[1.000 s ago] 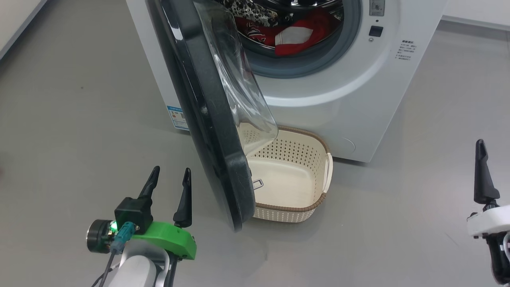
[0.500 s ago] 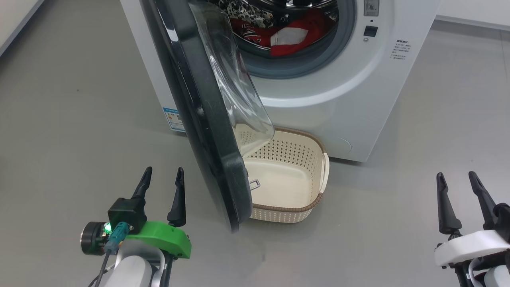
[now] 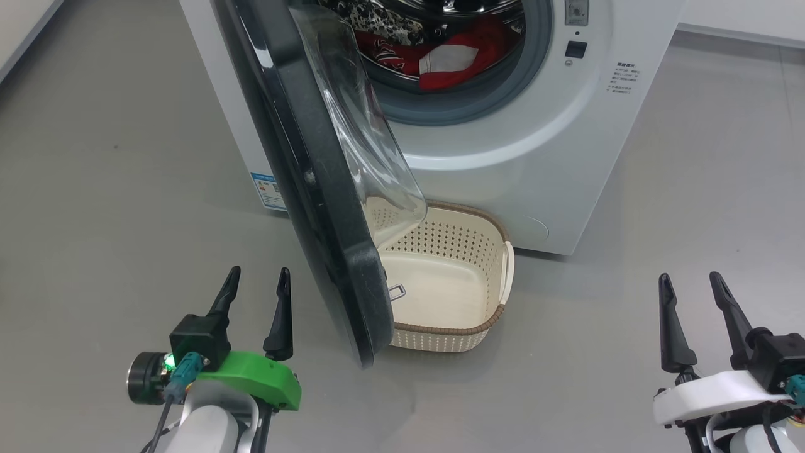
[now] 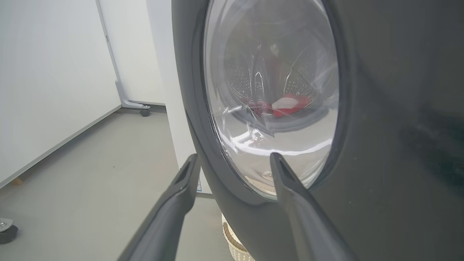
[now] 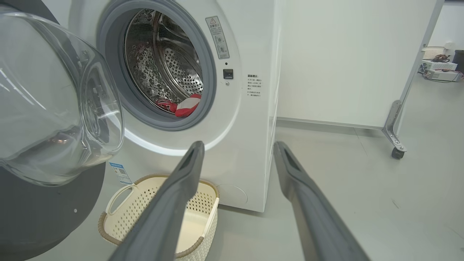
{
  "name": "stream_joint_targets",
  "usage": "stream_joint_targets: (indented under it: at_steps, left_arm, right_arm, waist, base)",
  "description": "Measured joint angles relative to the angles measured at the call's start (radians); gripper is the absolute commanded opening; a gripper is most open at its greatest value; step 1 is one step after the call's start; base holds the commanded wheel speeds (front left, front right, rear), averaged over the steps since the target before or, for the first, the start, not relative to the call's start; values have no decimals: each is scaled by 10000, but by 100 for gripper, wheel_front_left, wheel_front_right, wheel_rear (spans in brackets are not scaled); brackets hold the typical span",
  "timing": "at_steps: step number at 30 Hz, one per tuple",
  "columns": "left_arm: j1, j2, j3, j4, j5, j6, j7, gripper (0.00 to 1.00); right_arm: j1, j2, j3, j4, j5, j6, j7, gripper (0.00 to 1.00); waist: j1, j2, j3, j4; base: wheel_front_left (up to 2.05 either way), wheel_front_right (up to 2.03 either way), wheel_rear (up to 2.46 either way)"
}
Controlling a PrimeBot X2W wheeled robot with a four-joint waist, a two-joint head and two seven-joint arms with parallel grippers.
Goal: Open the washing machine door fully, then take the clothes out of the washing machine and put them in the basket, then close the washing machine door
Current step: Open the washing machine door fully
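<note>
— Black-rimmed door (image 3: 308,182): position and heading?
— Part open, hinged on the left side of the washing machine (image 3: 503,176). Seen edge-on from the head camera, it runs from upper left down to centre, and its glass bowl faces the drum opening.
— Clothes (image 3: 453,60)?
— Red and white, with a spotted piece beside them, lying low in the drum.
— Basket (image 3: 465,328)?
— On the floor at the machine's foot, its left end under the door's lower edge.
— Grippers?
— Left gripper (image 3: 259,274) is just left of the door's lower edge, fingers spread, holding nothing. Right gripper (image 3: 689,277) is well apart to the right, fingers likewise spread, nothing held.
— Surroundings?
— Smooth grey floor (image 3: 94,189), white walls, and a panel leg (image 5: 395,145) on a castor.
</note>
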Motion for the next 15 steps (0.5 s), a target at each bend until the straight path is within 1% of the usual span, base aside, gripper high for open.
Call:
stream_joint_targets:
  at_steps: [7,15]
  left_arm:
    - [4,0,67,0,59,0,0,100]
    - [5,0,107,27,59,-12,0,100]
  right_arm:
    - [101,343,-13,-109,-286,-2,0,100]
    - [221,516,-144,-115,-502,-4,0,100]
  waist:
    - [0,0,-13,-38]
    - [0,0,-38,-77]
  base:
    - [0,0,0]
    - [0,0,0]
